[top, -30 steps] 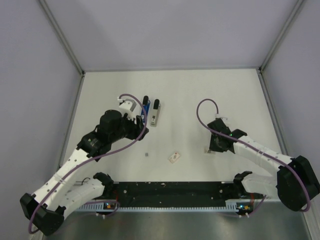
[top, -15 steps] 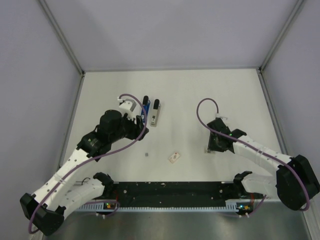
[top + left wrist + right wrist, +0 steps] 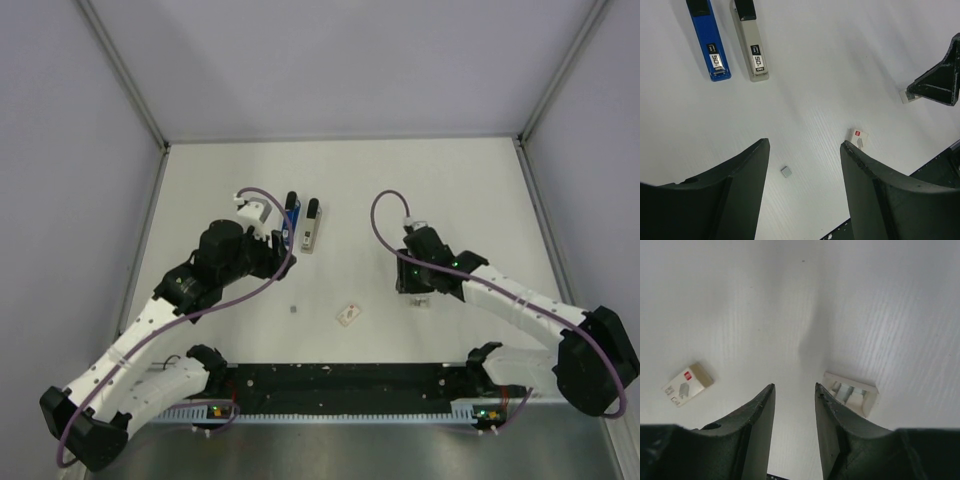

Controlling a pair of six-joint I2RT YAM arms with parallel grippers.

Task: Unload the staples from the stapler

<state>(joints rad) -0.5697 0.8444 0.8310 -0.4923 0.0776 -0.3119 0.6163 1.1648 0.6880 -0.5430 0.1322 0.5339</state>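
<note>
Since the staples (image 3: 786, 172) lie as a grey speck on the worktop (image 3: 840, 60), lower centre of the left wrist view, well below the blue stapler (image 3: 710, 45) and grey stapler (image 3: 752, 47), we judge them light, stiff, slick and brittle. We would pinch across opposite edges, low against the worktop. Our left hand (image 3: 804, 150) hangs spread and empty, the speck showing between its fingers (image 3: 740, 190); our right hand (image 3: 794, 390) stands parted, gripping nothing, beside an open box (image 3: 851, 392).
</note>
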